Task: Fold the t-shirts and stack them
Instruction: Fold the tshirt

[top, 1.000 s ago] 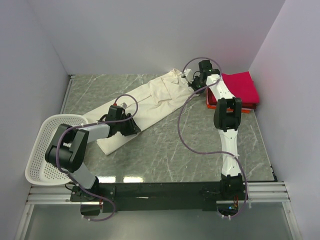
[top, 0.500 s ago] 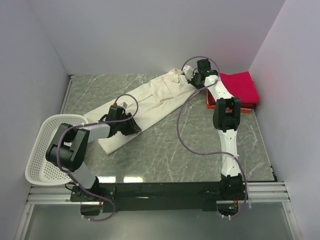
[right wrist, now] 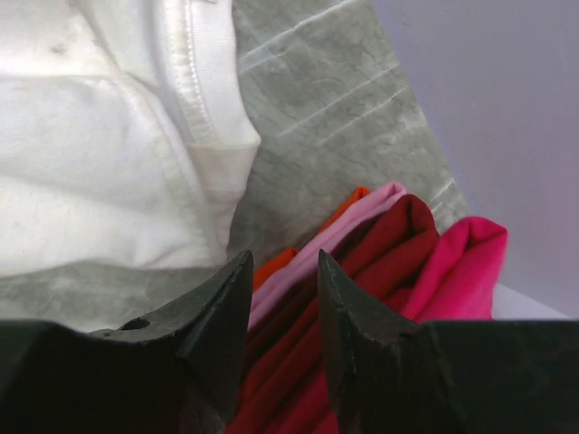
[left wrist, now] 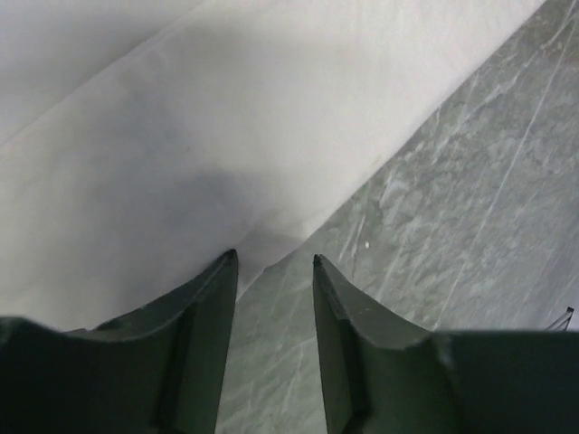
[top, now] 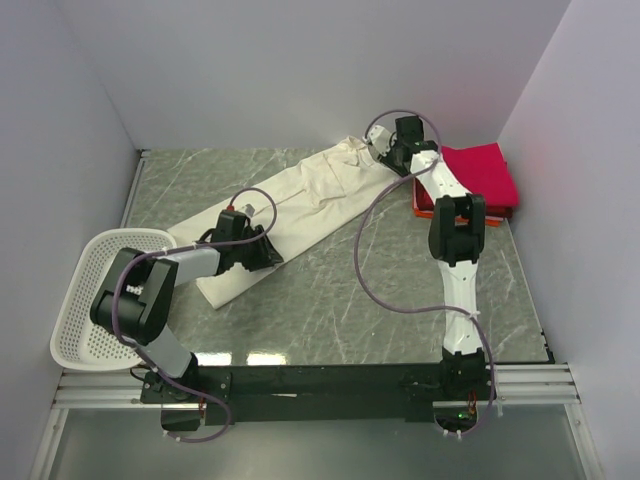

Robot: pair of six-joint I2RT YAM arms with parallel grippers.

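Note:
A large cream-white t-shirt lies folded into a long strip running diagonally across the table. My left gripper sits low at the strip's near long edge, open, with bare table between its fingers and the cloth edge just ahead. My right gripper hovers open by the strip's far collar end, over the corner of a folded stack. That stack has a crimson-pink t-shirt on top and an orange-red one beneath; its layered folds lie below the right gripper.
A white perforated basket hangs over the table's left front edge, beside the left arm's base. Pale walls close in the left, back and right sides. The grey marble tabletop shows between the two arms.
My right gripper has opened and let go of the cream shirt's collar end, drifting slightly toward the stack. The left gripper and the shirt have stayed in place.

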